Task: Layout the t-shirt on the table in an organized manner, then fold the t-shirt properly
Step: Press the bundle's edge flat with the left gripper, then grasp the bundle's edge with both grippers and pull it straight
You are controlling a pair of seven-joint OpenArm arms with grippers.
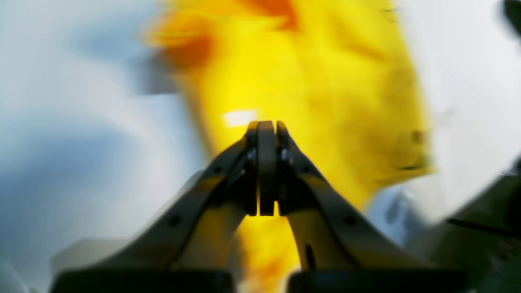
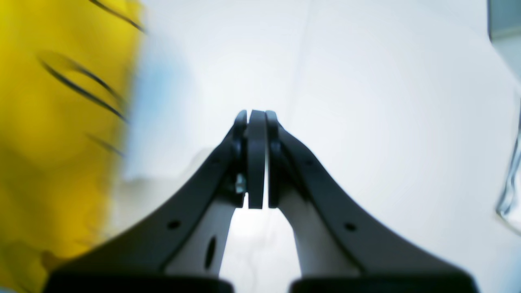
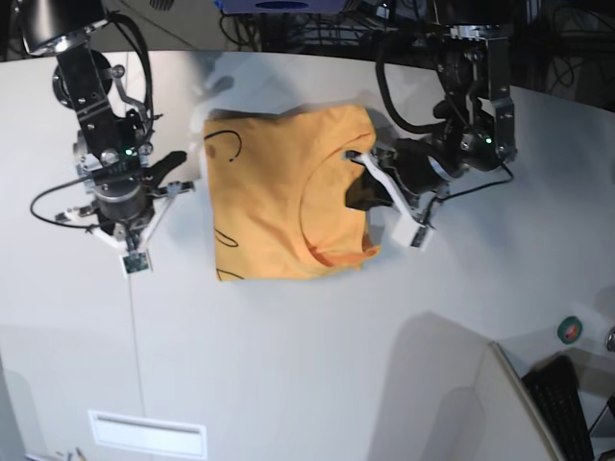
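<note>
Hovering left claw closed, t-shirt beneath

Dark cable tangle behind; keyboard lower-right.

Both arms are showing black bodies trailing black cables; each hand is wearing dark fingers over white shells, screw-dotted.

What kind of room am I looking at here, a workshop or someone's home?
Most likely a robotics lab or test bench, not a home: two robot arms with a claw each, left and right, over a bare white table, tangled cables behind it, one orange t-shirt.
</note>
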